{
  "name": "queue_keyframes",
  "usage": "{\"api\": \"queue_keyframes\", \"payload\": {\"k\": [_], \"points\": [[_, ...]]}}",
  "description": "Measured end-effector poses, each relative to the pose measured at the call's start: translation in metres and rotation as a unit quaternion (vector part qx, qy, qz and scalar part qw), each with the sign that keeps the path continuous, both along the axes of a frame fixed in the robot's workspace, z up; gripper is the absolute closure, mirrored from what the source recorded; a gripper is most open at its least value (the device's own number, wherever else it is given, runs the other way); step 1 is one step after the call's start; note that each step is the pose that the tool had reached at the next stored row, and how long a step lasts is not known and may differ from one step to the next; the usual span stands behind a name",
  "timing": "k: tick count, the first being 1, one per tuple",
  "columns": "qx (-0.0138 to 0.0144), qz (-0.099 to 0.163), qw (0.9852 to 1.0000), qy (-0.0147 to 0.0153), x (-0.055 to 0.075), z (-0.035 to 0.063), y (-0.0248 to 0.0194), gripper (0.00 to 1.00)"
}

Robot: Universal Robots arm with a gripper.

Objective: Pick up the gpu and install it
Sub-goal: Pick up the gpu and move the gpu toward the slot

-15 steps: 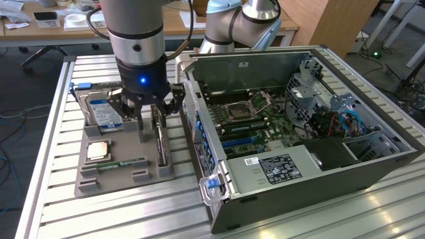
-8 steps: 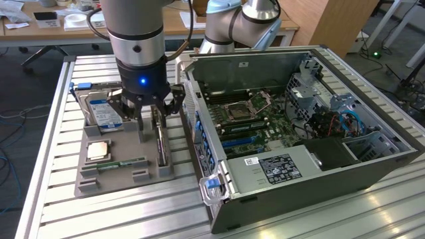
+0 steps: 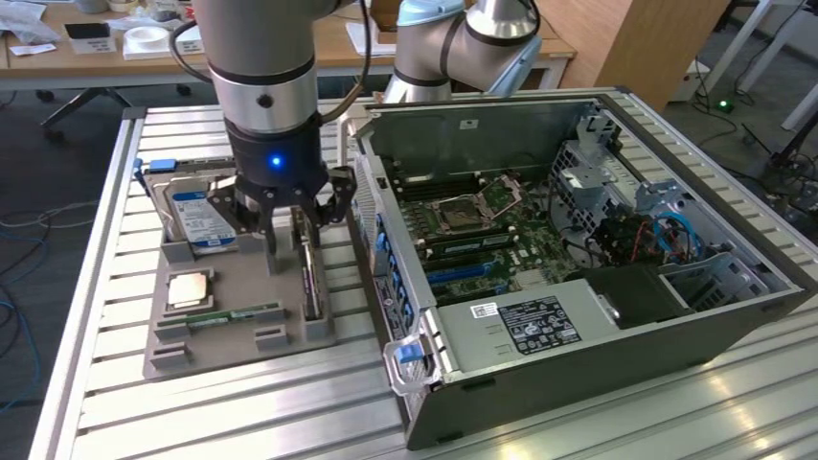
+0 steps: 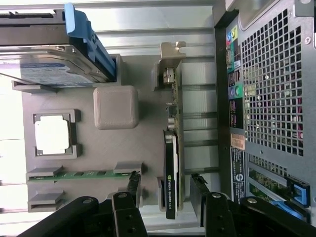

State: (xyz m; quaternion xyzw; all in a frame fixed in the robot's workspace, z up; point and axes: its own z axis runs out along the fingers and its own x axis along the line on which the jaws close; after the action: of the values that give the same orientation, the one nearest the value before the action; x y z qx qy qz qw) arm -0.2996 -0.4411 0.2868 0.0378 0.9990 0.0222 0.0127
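Black end effector (image 4: pixel 164 177) fingers (image 4: pixel 133 186), matte, jointed and bolted, stood spread wide, one on either side of the gpu (image 4: pixel 171 133), with a gap showing on each side; nothing was gripped. In the exterior view the end effector (image 3: pixel 294 244) hung low over the gpu (image 3: pixel 310 283).

Item 1, gpu: thin flat card set on edge in a slot of the grey holder (image 4: pixel 148 79). Green board, black cooler face, and a silver stamped bracket at the end farthest from the fingers.

Step in hand, as judged: the pick-up, with the grasp not yet made and the install not begun. A sound hold would call for the fingers to close squarely on the card's two flat faces, and for a straight pull out of the slot.

Item 2, holder: grey plastic with a layered, printed-looking surface, moulded pockets and a rounded square block (image 4: pixel 115 107).

Item 3, RAM stick (image 4: pixel 79 174): narrow and green, seated between two clips.

Item 4, processor (image 4: pixel 52 136): square, with a pale metal lid, in its own pocket.

Item 5, hard drive (image 4: pixel 44 66): silver with a blue-white label, in a blue plastic carrier (image 4: pixel 86 37).

Item 6, computer case (image 3: pixel 576 335): dark sheet metal lying open beside the holder, on the exterior view's right, with the green motherboard (image 3: pixel 486 240) exposed and a perforated rear panel (image 4: pixel 276 89).

Item 7, desk (image 3: pixel 256 412): ribbed aluminium slats, lightly reflective.
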Motion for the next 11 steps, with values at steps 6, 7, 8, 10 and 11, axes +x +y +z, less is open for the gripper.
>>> {"api": "queue_keyframes", "payload": {"k": [6,7,8,10,11], "points": [[0.0000,0.000,1.0000,0.0000,0.0000,-0.0042,0.0000,0.47],[0.0000,0.000,1.0000,0.0000,0.0000,-0.0045,0.0000,0.47],[-0.0001,0.000,1.0000,0.0001,0.0000,-0.0046,0.0000,0.47],[0.0000,0.000,1.0000,0.0000,0.0000,-0.0047,0.0000,0.47],[0.0000,0.000,1.0000,0.0000,0.0000,-0.0048,0.0000,0.47]]}}
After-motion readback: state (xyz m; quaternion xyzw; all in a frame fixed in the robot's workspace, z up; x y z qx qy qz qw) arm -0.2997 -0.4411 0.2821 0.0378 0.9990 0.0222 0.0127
